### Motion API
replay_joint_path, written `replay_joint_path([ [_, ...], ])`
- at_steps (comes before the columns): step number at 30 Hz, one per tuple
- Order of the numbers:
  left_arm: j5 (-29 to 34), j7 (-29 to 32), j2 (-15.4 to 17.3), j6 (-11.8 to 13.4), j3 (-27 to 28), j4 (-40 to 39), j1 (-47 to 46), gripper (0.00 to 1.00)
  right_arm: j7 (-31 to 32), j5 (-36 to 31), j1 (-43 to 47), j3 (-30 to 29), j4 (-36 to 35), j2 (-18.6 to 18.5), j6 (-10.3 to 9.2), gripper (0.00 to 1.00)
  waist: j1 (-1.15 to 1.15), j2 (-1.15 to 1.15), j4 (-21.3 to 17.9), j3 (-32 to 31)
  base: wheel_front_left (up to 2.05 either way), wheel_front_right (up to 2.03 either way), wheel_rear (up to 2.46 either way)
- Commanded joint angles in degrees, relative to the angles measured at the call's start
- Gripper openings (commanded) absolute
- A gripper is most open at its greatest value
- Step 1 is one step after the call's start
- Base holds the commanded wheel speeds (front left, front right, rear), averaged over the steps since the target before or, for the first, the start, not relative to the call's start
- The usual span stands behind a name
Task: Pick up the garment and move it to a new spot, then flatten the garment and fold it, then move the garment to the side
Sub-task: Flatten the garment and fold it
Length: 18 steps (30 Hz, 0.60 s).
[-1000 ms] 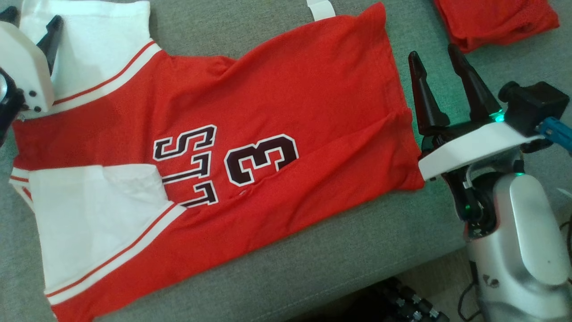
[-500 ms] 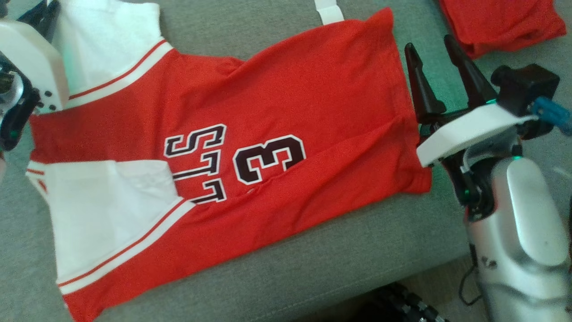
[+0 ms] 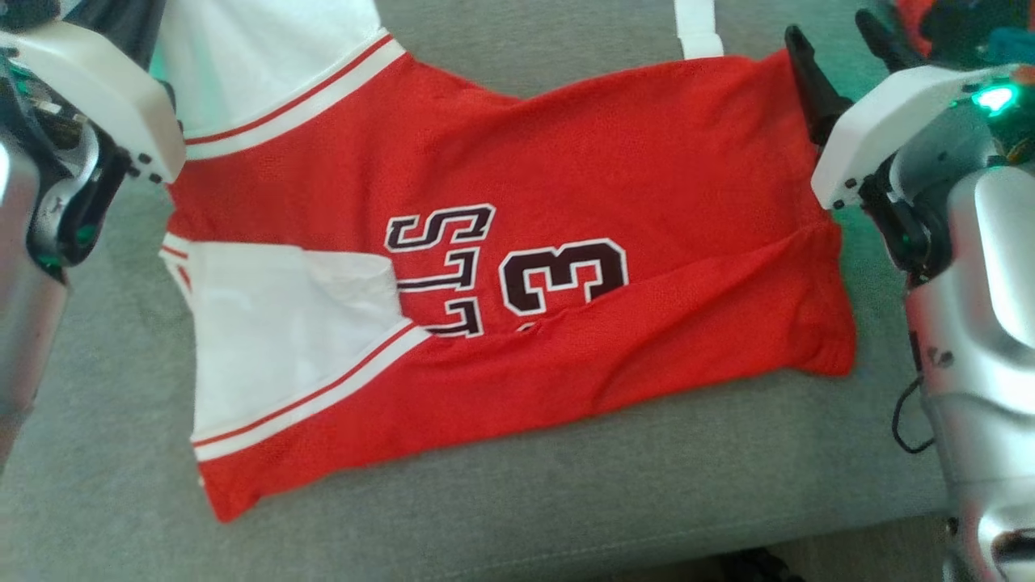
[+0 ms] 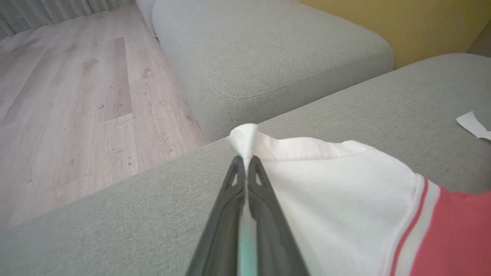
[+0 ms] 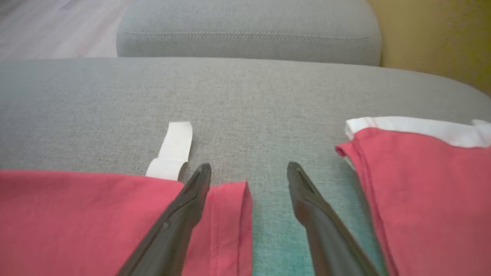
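Head view, jersey: here's the red jersey (image 3: 566,186), spread out flat on the grey sofa (image 3: 485,501), number 3 and black letters facing up.
Head view, sleeves: one white sleeve (image 3: 275,73) reaches off towards the top left, and the other is folded in across the chest.
Head view, right tool: the right tool (image 3: 829,28) sits up at the jersey's far right corner with its fingers spread.
Head view, left arm: the left arm (image 3: 48,202) stands just beside the upper sleeve.
Left wrist view, left tool: and that's a grip! The left tool (image 4: 245,161) is pressed together, pinching the corner of the white sleeve's hem, and the cloth puckers up above the tips.
Left wrist view, surroundings: grey sofa under the sleeve, a wooden floor (image 4: 76,96) off to the left, and a yellow wall (image 4: 402,23) behind.
Right wrist view, right tool: it's wide apart, with one finger over the jersey's red hem and the other over bare sofa. Whether it touches the cloth, I can't tell.
Right wrist view, neighbours: a white strip (image 5: 172,147) pokes out from the jersey's edge. A second red garment (image 5: 422,191) with white trim lies to the right, with a gap of sofa between it and the jersey.
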Motion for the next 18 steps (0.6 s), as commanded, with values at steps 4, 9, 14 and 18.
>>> replay_joint_path([
  [4, -0.6, -1.7, 1.4, 0.6, 2.8, -2.1, -0.4, 0.0, 2.3, 0.2, -2.6, 1.8, 4.2, -1.6, 0.21, 1.0, 0.0, 0.0, 3.0, 0.0, 0.0, 0.0, 0.0],
  [9, -0.9, -2.5, 0.0, 0.6, 2.2, -1.8, -0.2, 0.0, 2.2, 2.7, -4.1, 2.5, 8.2, -1.6, 0.21, 0.95, 0.0, 0.0, 4.1, -0.1, 0.0, 0.0, 0.0],
  [14, -0.9, -2.7, -0.7, 0.6, 1.7, -1.6, -0.5, 0.0, 1.4, 2.8, -5.7, 2.7, 11.6, -1.3, 0.21, 0.78, 0.0, 0.0, 4.4, -0.1, 0.0, 0.0, 0.0],
  [18, -1.0, -2.8, -1.0, 0.3, 1.3, -1.2, -0.7, 0.0, 1.0, 2.6, -6.9, 3.6, 14.3, -1.2, 0.21, 0.13, 0.0, 0.0, 4.5, -0.3, 0.0, 0.0, 0.0],
])
